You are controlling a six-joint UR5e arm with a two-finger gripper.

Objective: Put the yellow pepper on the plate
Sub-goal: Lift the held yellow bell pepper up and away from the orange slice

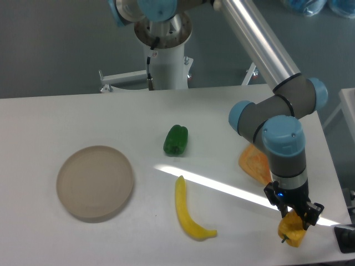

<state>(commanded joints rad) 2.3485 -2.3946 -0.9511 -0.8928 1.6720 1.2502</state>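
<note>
Gripping yellow pepper (292,231) near front-right desk corner; pincer (294,217) clenched across its upper lobes. Plate (95,183) far toward left edge. Pepper likely light, rigid, smooth-skinned; hold mid-body, slip possible.

Pincer (294,215) apparently gripping yellow pepper (292,231); plate (95,183) well apart.

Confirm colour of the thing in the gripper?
Yellow-orange: the yellow pepper in the gripper, fixed camera view.
</note>
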